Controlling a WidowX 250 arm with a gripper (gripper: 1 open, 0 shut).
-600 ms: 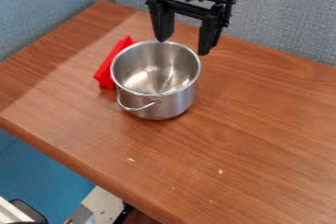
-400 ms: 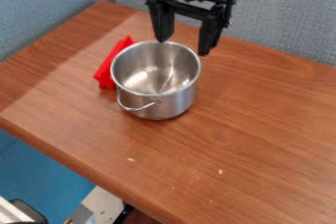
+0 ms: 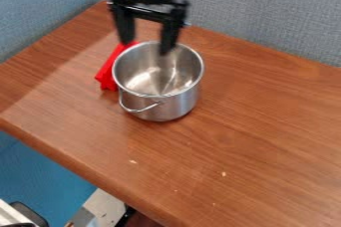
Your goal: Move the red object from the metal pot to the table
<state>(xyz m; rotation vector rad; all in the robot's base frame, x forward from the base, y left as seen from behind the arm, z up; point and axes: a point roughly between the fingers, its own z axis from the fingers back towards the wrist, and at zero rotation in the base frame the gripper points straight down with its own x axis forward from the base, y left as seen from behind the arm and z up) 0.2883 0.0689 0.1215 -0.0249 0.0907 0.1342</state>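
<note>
The red object (image 3: 112, 68) lies flat on the table (image 3: 253, 141), partly hidden behind the left side of the metal pot (image 3: 159, 82). Nothing shows inside the shiny pot, whose wire handle hangs at its front. My gripper (image 3: 147, 38) hangs open above the pot's back left rim, fingers pointing down, nothing between them. Its left finger stands just above the red object's far end.
A blue textured wall runs behind the table. The table's rounded front edge runs diagonally from the left to the lower right, with floor below it.
The gripper has moved left, from above the pot's back right rim to above its back left rim, staying open. The pot and red object have not moved.
</note>
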